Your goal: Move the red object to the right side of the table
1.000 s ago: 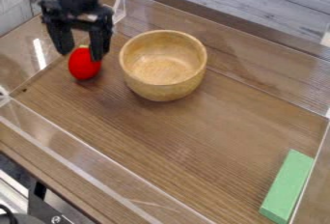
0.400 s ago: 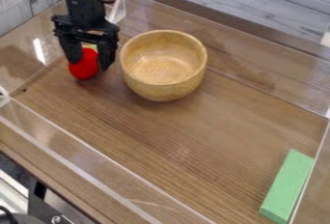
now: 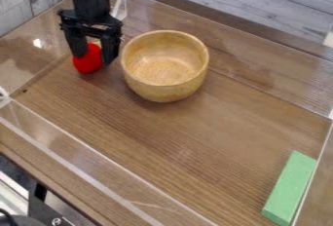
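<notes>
Straddling the red object [image 3: 86,61] with the tool [image 3: 93,52] spread wide

Best sink evenly, close centred, avoid nudging the wooden bowl [image 3: 166,64].

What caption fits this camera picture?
Open gripper straddling the red ball beside a wooden bowl.

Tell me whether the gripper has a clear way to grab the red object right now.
Probably yes: the gripper points down with open jaws on either side of the red object, and the wooden bowl stands apart to its right.

Wooden bowl [image 3: 166,64] upright, centre-left, empty; flat green block [image 3: 290,188] near bottom-right corner, well apart.
</notes>
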Controlling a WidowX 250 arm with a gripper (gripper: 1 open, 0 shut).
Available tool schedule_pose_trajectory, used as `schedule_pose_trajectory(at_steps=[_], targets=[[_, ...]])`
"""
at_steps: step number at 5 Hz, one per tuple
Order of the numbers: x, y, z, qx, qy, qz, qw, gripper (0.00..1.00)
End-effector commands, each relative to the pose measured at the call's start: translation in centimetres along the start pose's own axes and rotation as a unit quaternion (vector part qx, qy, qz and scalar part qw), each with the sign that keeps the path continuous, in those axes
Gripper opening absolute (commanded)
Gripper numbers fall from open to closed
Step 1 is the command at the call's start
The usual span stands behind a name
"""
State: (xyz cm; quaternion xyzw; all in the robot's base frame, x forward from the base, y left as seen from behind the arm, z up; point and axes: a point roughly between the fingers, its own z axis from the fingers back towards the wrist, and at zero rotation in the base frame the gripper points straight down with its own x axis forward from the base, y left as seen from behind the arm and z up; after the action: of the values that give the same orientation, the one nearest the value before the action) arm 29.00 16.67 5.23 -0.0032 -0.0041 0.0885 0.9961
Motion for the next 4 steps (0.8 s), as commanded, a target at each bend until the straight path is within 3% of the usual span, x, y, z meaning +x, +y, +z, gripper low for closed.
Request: schedule_pose_trajectory(at_steps=[1, 2, 4], targets=[[0.8, 1.5, 0.1, 0.008, -0.023, -0.007, 0.9997, 1.0], [0.5, 2.4, -1.1, 0.001, -0.021, -0.011, 0.9997, 1.0], [0.7, 1.8, -0.9, -0.014, -0.017, 0.044, 0.9988, 1.0]])
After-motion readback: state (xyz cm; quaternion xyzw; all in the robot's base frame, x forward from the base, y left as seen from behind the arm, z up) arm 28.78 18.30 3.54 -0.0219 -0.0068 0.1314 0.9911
